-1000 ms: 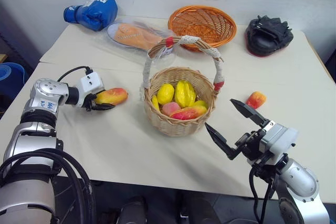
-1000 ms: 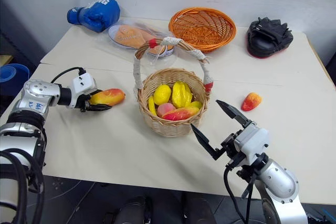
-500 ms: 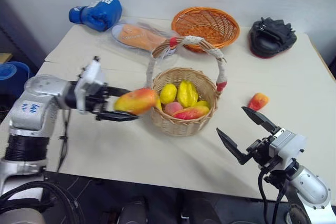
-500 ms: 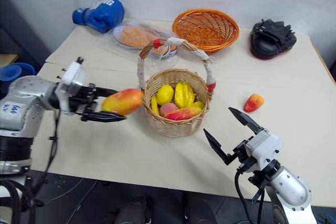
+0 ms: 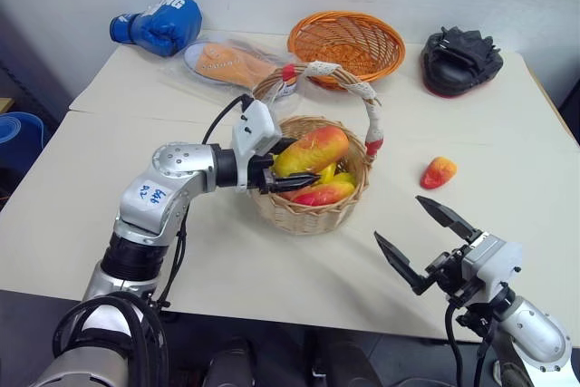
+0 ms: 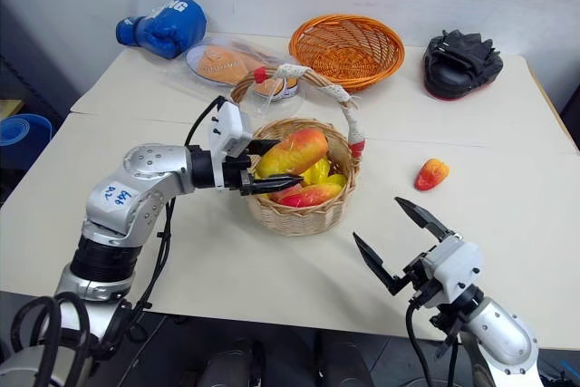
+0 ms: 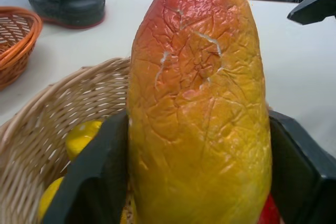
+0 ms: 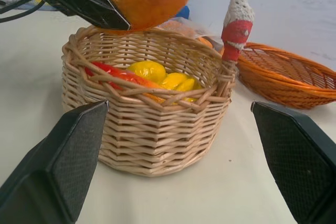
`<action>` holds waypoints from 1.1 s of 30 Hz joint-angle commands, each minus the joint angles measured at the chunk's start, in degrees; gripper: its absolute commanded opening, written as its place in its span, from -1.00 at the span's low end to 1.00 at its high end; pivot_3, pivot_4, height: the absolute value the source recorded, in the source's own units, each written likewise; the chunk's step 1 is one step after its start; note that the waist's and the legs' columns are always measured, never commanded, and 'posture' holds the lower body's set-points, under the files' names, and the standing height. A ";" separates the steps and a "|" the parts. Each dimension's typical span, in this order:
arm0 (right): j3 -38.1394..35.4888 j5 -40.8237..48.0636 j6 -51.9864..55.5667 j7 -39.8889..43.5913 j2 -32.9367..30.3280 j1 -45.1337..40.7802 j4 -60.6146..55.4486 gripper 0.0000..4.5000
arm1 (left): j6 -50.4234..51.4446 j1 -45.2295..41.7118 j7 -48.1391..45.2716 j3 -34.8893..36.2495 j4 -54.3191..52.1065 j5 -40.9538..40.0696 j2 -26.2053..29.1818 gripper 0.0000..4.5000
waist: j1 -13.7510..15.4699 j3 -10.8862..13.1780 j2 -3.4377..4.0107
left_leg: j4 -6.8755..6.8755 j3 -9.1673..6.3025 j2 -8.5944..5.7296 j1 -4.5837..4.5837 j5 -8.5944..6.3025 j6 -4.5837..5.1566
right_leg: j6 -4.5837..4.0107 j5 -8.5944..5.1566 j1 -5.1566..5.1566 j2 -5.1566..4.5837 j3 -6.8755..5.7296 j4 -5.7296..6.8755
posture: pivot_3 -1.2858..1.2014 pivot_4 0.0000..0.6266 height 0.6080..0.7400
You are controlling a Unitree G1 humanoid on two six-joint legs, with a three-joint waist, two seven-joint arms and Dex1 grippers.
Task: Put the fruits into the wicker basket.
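The left claw [image 5: 288, 172] hangs over the wicker basket [image 5: 311, 210], fingers on either side of a mango [image 5: 311, 150]; I cannot tell if they grip or are letting go. The mango, glossy yellow running to red with crackled skin, sits just above the fruit inside, its long axis across the opening. The right claw [image 5: 423, 237], spread wide and empty, is nearer the small red-yellow fruit [image 5: 439, 172] lying right of the basket.
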 commanded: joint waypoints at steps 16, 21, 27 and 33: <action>-18.45 6.12 -12.82 0.05 6.16 12.37 13.41 1.00 | -6.15 12.87 -24.00 22.19 2.15 -15.50 19.97 0.98 | -0.01 -0.02 0.17 | -0.03 0.07 0.06 0.06 -0.07 -0.06 | -0.08 -0.04 -0.01 -0.02 0.01 -0.01 | 0.03 -0.52 1.00; -19.13 5.09 -17.13 1.08 9.35 15.84 21.71 1.00 | -12.13 23.16 -27.12 28.86 7.31 -14.55 23.21 0.98 | -0.18 -0.06 0.31 | -0.21 0.04 0.14 0.07 -0.18 0.08 | -0.13 -0.07 0.00 -0.04 -0.03 -0.20 | 0.03 -0.52 1.00; -17.05 8.85 -7.74 -2.81 5.98 9.20 16.15 1.00 | -12.97 24.83 -24.30 28.04 3.20 -16.18 21.50 0.98 | -0.42 -0.05 0.32 | -0.16 0.06 0.14 0.06 -0.29 0.26 | -0.21 0.07 0.00 -0.21 -0.10 -0.17 | 0.03 -0.52 1.00; -15.66 15.52 19.82 -14.78 -6.45 -11.25 10.69 1.00 | -12.00 22.51 -21.71 26.95 1.91 -17.16 19.58 0.98 | -1.10 -0.02 0.44 | -0.12 0.12 0.01 0.13 -0.21 0.23 | -0.19 0.11 -0.05 -0.30 -0.09 0.06 | 0.03 -0.52 1.00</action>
